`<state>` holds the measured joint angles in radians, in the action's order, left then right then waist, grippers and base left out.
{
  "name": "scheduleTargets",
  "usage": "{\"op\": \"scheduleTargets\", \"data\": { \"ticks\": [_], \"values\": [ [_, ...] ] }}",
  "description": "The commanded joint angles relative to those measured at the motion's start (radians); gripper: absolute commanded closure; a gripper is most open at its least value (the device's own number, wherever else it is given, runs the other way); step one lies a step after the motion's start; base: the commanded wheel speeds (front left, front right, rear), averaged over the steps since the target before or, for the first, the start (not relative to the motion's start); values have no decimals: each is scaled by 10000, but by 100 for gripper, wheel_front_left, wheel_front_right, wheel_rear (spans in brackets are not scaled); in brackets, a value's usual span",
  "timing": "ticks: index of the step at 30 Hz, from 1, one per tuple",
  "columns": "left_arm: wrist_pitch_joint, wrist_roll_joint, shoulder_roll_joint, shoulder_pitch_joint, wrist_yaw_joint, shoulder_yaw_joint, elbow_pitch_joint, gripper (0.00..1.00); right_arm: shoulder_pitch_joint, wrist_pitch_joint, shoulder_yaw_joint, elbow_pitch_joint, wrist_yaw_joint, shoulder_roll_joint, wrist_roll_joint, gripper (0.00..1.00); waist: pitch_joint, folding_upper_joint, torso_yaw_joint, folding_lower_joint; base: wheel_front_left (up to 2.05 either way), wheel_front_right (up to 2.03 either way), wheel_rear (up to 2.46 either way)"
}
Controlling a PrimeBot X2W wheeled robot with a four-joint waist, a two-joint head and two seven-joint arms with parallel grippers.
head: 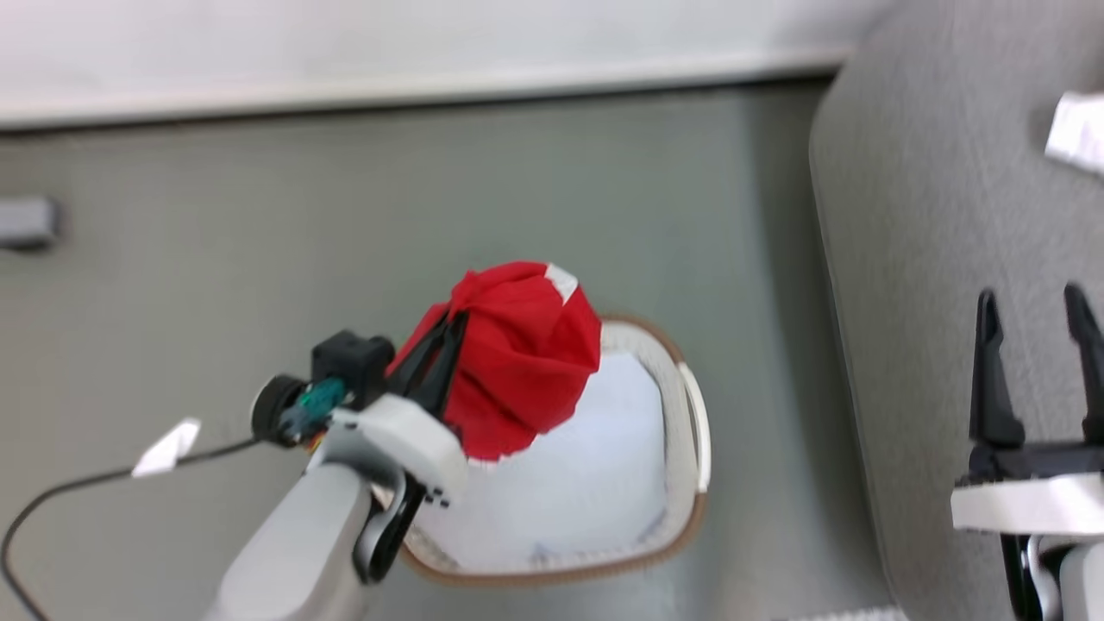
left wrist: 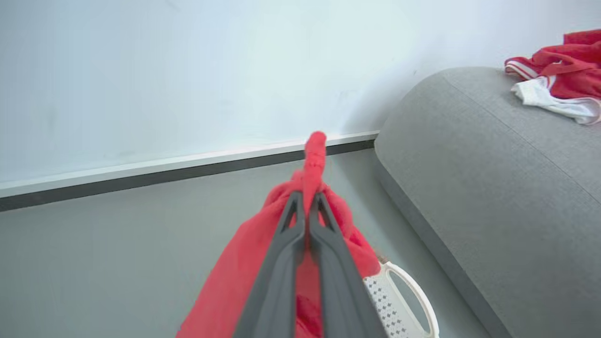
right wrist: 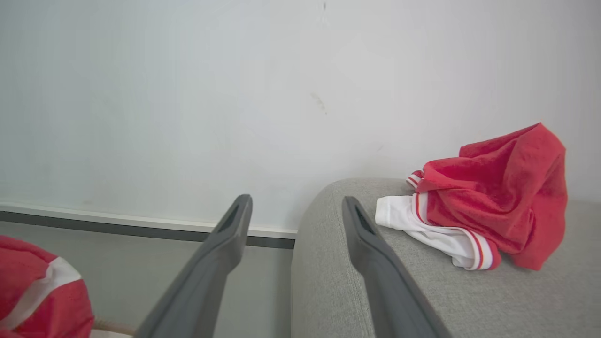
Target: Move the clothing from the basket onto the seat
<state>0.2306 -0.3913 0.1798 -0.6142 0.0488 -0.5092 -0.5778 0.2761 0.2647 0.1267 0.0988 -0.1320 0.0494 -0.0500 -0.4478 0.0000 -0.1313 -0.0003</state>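
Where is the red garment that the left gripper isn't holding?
That garment lies bunched on the grey sofa, at the right of the right wrist view, beyond the open right gripper.

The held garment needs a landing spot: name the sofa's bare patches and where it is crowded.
Bare: the broad top of the sofa, between its rounded edge nearest the basket and the red-and-white garment lying on it. Crowded: the spot near the wall under that garment.
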Motion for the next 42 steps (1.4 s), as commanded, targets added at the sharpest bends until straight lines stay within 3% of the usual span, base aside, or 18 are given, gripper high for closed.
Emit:
{"op": "scheduleTargets", "data": {
  "ticks": [1,10,22,31,42],
  "values": [
    [-181,-140,262,633,-250,132,868,100,-362,-6,33,148,26,21,82,0,1258,0,500,3,0,0,0],
    [-762,-534,1319,3087,-1707,1070,4671,100,-1304,-6,-15,573,26,18,356,0,2678,0,644,3,0,0,0],
    [-270,-1065,2038,6264,-3174,2534,6752,100,-2409,-6,-614,1129,26,22,433,0,3904,0,502,3,0,0,0],
    [-53,-1277,2057,7481,-3504,2933,7333,100,-2730,-7,-936,1285,26,19,362,0,4187,0,588,3,0,0,0],
    [-418,-1001,2278,7045,-3428,2618,8075,100,-2284,-7,-1903,1025,26,140,91,0,4138,0,739,3,0,0,0]
  ]
}}
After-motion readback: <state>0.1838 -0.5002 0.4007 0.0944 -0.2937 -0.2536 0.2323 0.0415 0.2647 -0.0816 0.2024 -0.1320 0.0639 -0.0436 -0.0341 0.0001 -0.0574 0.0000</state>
